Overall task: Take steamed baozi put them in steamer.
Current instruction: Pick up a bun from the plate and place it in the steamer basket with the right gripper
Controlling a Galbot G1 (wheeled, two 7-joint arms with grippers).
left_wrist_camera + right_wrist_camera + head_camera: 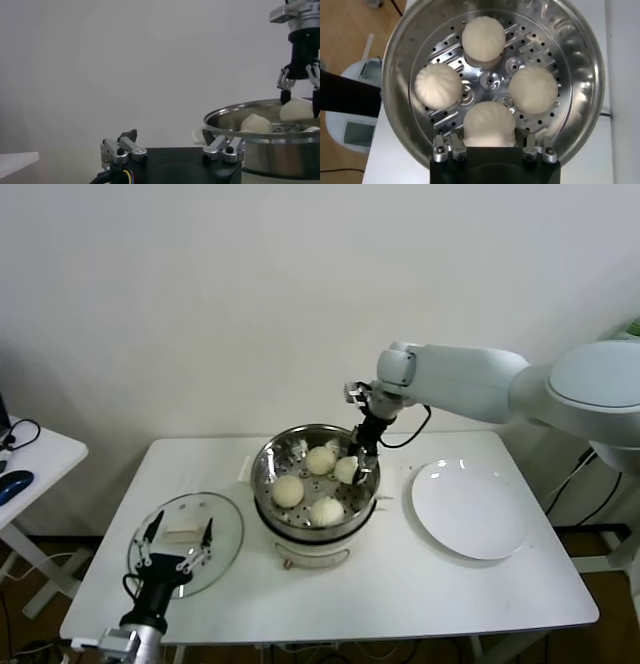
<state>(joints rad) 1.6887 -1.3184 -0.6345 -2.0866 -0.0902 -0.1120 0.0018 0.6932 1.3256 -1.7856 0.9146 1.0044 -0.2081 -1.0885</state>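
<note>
the steamer (262, 474) sits in the middle of the white table (400, 584), nearer its back edge. three of the four steamed baozi (484, 39) lie inside it on the holed bottom, in a ring. the right gripper (358, 467) reaches down into the steamer at the fourth bun by its right rim, and its jaws are squeezed on that bun. the left gripper (178, 546) hangs over the glass lid (228, 522) near the table's front left corner, jaws spread apart and holding nothing. a white plate (470, 509) lies toward the table's right edge.
</note>
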